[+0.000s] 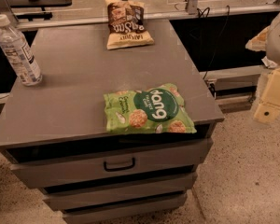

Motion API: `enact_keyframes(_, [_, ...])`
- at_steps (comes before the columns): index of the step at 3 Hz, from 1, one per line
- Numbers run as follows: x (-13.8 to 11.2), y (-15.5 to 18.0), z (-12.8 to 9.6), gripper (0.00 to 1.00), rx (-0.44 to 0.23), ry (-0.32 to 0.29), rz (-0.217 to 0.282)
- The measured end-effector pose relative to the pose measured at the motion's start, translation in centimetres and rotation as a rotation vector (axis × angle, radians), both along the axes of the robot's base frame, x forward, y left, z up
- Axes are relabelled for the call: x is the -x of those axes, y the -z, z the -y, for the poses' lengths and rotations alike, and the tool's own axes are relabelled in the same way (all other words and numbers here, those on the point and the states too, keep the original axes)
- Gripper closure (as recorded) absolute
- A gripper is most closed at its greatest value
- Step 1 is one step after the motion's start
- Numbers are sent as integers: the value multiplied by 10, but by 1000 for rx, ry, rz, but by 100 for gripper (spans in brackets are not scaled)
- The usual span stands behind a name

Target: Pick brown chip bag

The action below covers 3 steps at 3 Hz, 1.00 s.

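Note:
The brown chip bag (126, 22) lies at the far edge of the grey cabinet top (79, 78), dark brown above with white lettering and a cream-yellow band at its near end. The gripper (272, 94) is at the right edge of the view, off the cabinet's right side, over the floor, far from the bag. It shows as cream-coloured parts, partly cut off by the frame.
A green "dang" bag (148, 109) lies near the cabinet's front right edge. A clear water bottle (17, 51) stands at the left. The cabinet has drawers (119, 164) in front. Cables (210, 27) hang behind on the right. Speckled floor surrounds it.

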State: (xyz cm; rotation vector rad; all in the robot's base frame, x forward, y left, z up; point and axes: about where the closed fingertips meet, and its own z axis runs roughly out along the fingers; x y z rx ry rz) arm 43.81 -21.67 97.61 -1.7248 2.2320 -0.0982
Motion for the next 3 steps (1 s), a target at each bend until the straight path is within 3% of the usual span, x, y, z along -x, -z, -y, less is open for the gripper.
enact_keyframes(1, [-1,-1,-1,0,-1,-1,3])
enact_keyframes(2, [-37,0,-6,0,-44,-4,54])
enact_keyframes(3, [-111,-1,-16,0,-152,-1,137])
